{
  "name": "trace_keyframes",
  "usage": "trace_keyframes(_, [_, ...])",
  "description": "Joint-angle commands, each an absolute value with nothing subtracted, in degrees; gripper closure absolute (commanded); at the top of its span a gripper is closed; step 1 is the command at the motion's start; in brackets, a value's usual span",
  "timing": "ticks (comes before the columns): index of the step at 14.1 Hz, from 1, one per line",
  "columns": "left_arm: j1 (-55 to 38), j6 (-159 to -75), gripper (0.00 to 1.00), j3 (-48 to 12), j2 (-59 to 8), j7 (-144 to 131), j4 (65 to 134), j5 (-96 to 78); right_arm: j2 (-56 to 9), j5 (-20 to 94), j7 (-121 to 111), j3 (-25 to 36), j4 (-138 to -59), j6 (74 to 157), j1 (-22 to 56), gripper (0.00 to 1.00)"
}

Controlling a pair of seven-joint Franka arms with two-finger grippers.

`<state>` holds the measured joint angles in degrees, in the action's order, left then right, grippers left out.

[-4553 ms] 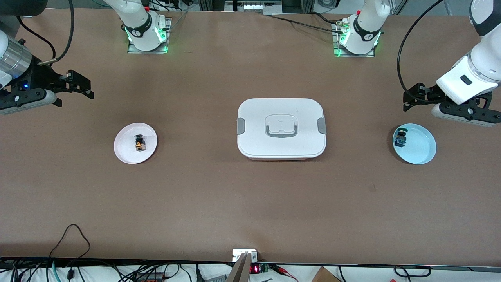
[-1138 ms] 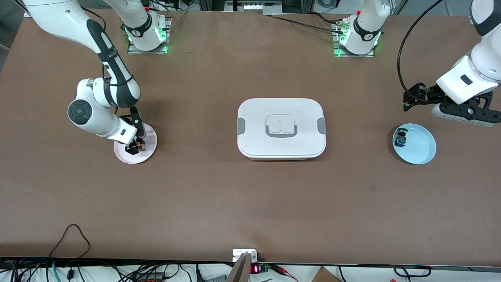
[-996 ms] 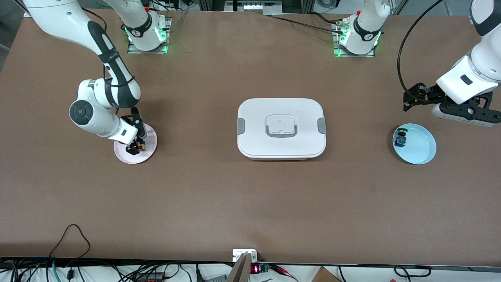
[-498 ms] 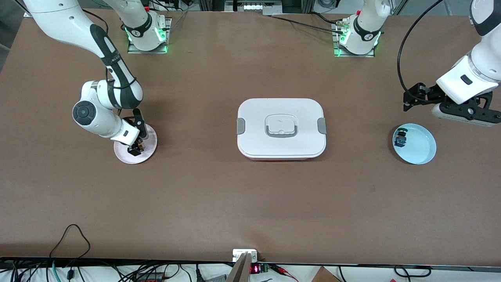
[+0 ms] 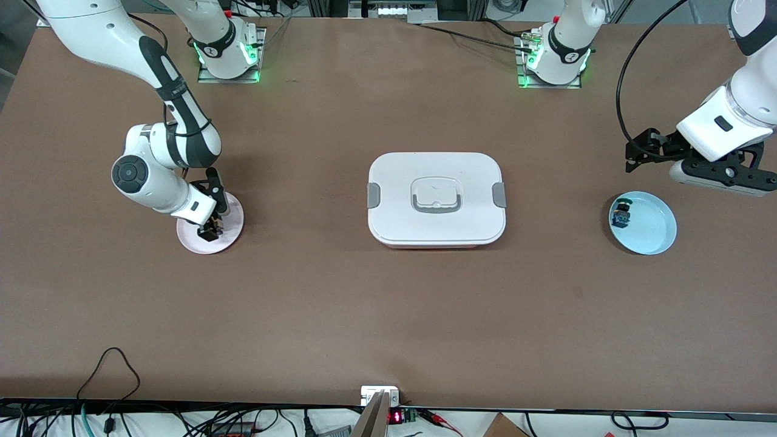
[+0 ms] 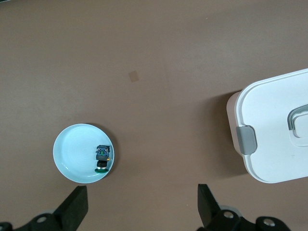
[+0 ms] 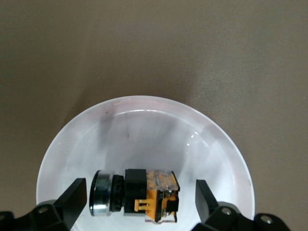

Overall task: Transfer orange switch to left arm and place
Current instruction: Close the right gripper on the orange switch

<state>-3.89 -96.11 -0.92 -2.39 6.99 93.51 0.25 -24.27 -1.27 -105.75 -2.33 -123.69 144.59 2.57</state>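
Right hand [image 5: 210, 229] is down over the pink plate [image 5: 229, 233], fingers [image 7: 73, 198] spread wide on either side of the orange switch [image 7: 139, 195] — not clamped on it. The switch lies on its side in that plate, toward the right arm's end of the counter [image 5: 315, 315]. The white box [image 5: 436, 199] sits mid-counter. Left hand [image 5: 637, 156] waits, fingers [image 6: 77, 208] parted, hanging near the blue plate [image 5: 652, 233] — a blue-and-green component [image 5: 621, 213] rests in it.

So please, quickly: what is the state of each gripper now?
Left gripper: open, holding nothing.
Right gripper: open around the small black-and-orange switch.
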Motion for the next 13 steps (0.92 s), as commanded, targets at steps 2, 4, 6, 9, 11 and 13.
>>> trace_keyframes(2, [-3.8, -95.0, 0.0, -1.1, -1.8, 7.9, 93.2, 1.3, -23.8, -0.1, -106.3, -2.6, -124.5, 145.1, 2.2, 0.0])
trace_keyframes(4, [-3.8, -95.0, 0.0, -1.1, -1.8, 8.0, 93.2, 1.3, -23.8, -0.1, -106.3, -2.6, -124.9, 145.8, 2.2, 0.05])
trace_keyframes(6, [-3.8, -95.0, 0.0, -1.1, -1.8, 7.9, 93.2, 1.3, -23.8, -0.1, -106.3, -2.6, -125.0, 146.0, 2.2, 0.21])
trace_keyframes(9, [-3.8, -95.0, 0.0, -1.1, -1.8, 7.9, 93.2, 1.3, -23.9, -0.1, -106.3, -2.6, -125.0, 146.4, 2.1, 0.54])
trace_keyframes(11, [-3.8, -95.0, 0.0, -1.1, -1.8, 8.0, 93.2, 1.3, -24.0, 1.0, -106.3, -2.6, -125.0, 146.4, 2.0, 0.67])
trace_keyframes(13, [-3.8, -95.0, 0.0, -1.1, -1.8, 8.0, 93.2, 1.3, -23.9, 3.5, -106.4, -2.6, -124.8, 146.0, 2.0, 0.86])
